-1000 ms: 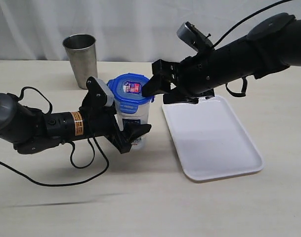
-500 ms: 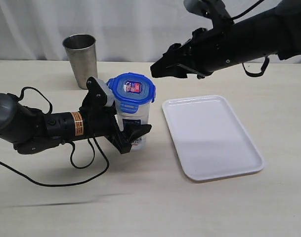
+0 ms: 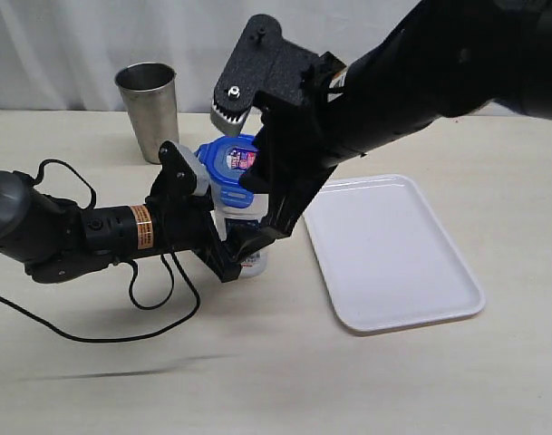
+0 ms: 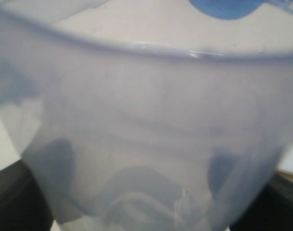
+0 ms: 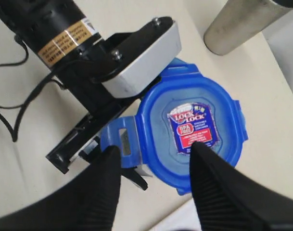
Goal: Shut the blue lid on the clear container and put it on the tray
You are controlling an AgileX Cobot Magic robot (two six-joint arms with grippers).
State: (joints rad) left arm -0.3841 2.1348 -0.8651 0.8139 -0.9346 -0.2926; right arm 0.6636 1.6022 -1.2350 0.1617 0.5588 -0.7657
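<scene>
The clear container (image 3: 237, 213) stands upright on the table with the blue lid (image 3: 223, 161) sitting on top. My left gripper (image 3: 235, 239) is shut on the container's lower body from the left. In the left wrist view the container (image 4: 146, 110) fills the frame, and both fingers show as dark shapes through its wall. My right gripper (image 5: 153, 156) hangs open just above the lid (image 5: 194, 127), pointing down, one fingertip over the sticker and the other over a side flap (image 5: 118, 139) that sticks outward. The white tray (image 3: 402, 263) lies right of the container.
A steel cup (image 3: 149, 107) stands behind and to the left of the container, also in the right wrist view (image 5: 242, 21). The left arm's cable (image 3: 158, 299) loops over the table in front. The right arm (image 3: 421, 82) reaches across above the tray's far end.
My right arm has swung from above the tray's far edge over to the container and now points down at the lid. The left gripper and the container have not moved.
</scene>
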